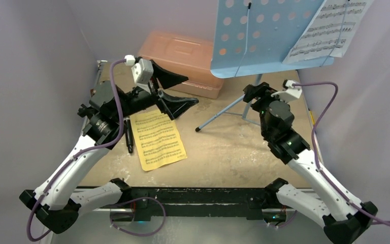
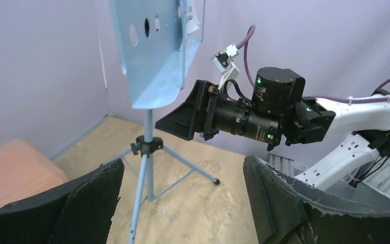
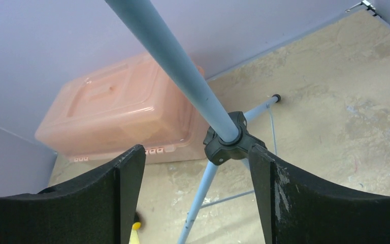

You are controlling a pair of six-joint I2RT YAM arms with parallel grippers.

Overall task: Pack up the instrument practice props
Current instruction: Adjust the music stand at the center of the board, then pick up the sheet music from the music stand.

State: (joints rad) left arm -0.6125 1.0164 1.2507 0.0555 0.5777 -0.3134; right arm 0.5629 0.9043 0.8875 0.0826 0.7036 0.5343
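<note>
Our right claw (image 3: 194, 155) straddles the light-blue perforated metal music stand (image 3: 179, 71), jaws wide, gripping nothing; left claw (image 2: 183, 165) gapes empty — we judge nothing packed, yellow sheet-music page (image 1: 158, 140) lying out.

White arms (image 1: 76, 162) with black joints (image 1: 284, 145), black claws (image 2: 183, 168) (image 3: 198, 157), purple cables (image 1: 116, 101).

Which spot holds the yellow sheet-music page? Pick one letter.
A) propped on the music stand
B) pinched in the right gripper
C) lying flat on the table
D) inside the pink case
C: the yellow sheet-music page lies flat on the table, and the only sheet up on the music stand is the white page.
</note>
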